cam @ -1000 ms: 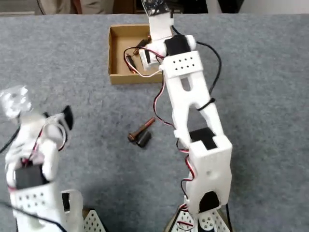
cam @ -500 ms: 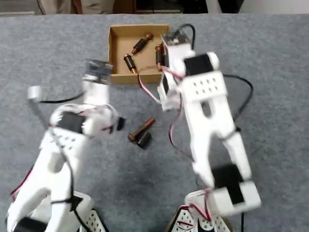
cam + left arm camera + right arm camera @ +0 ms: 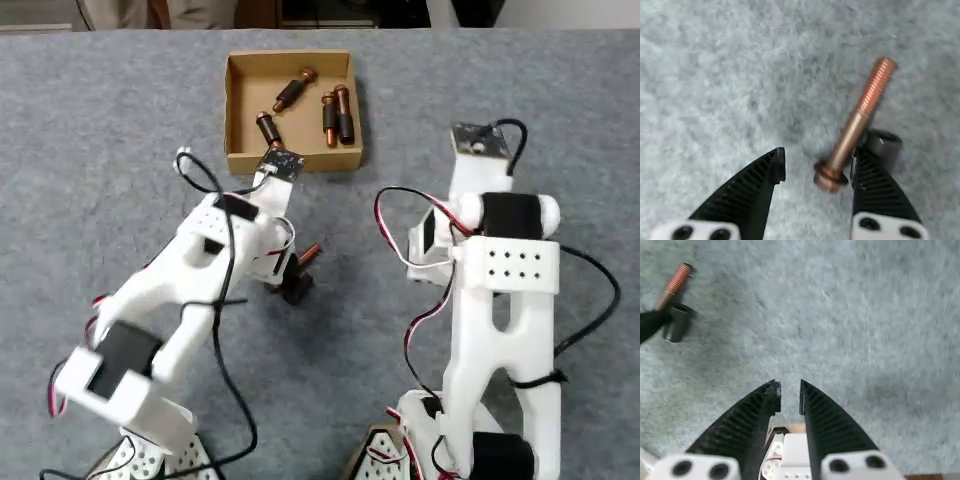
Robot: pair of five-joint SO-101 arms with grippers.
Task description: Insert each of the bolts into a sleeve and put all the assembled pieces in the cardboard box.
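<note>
Left gripper was spread wide; you had its fingers either side of the bolt head on the grey carpet. Loose sleeve lay just beside the bolt's shank. Cardboard box further back held assembled pieces. Your right gripper sat over carpet, well apart, jaws barely parted, gripping nothing

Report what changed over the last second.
The right gripper pulled back from over the cardboard box to bare carpet, uncovering four assembled pieces inside. The left gripper swung in from the left and now straddles the loose bolt at its head, open. Bolt, sleeve and box stayed put.
</note>
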